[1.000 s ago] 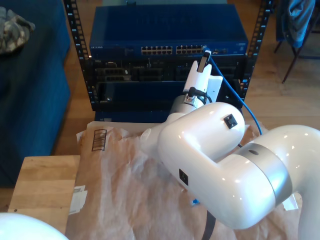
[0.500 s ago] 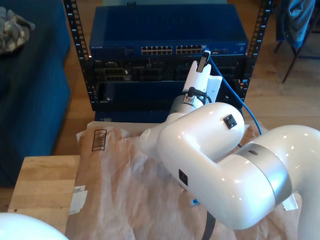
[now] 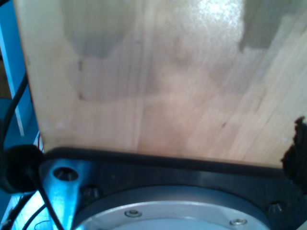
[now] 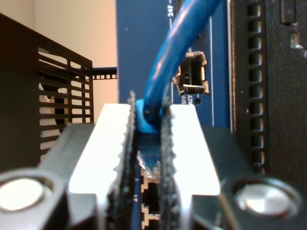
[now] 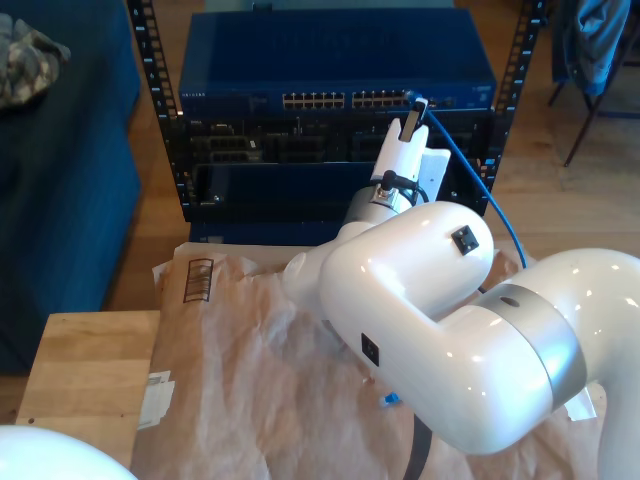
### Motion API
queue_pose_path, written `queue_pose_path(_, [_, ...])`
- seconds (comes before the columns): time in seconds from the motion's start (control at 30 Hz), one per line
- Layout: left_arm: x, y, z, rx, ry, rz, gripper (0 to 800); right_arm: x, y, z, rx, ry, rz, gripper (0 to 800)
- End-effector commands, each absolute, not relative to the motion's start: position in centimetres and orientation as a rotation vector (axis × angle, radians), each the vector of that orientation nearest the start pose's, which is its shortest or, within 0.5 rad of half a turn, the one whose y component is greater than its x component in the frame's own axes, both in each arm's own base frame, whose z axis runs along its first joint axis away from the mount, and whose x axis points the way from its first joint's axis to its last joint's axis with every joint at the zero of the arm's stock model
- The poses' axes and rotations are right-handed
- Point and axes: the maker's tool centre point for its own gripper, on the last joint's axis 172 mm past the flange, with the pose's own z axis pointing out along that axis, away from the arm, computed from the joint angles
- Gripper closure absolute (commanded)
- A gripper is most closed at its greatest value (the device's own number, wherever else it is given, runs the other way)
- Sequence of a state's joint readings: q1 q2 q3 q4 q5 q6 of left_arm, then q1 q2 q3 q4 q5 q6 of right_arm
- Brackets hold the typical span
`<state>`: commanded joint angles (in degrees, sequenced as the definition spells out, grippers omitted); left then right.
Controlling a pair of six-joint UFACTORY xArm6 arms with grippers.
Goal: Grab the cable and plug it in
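One cable point(image 4: 165, 62) plug clamped in my second gripper point(image 4: 149, 139); at switch ports point(image 5: 345, 100)

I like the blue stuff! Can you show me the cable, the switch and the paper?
cable point(image 5: 487, 200): exterior view, on its loose stretch hanging past the rack.
switch point(image 5: 330, 50): exterior view, on its blue top cover.
paper point(image 5: 240, 380): exterior view, on a bare crumpled patch.

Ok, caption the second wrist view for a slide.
My second gripper holds the blue cable at the switch ports.
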<state>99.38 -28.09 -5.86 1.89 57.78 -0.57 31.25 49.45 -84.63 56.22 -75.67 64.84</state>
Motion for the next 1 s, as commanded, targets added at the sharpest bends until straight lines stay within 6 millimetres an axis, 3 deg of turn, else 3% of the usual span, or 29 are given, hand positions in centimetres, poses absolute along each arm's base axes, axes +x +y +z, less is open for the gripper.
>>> queue_pose_path(1.0, [-2.7, 12.7, 2.6, 1.834, 2.132, -0.412, 0, 66.1, 14.5, 27.2, -0.882, 1.402, -1.496, 800])
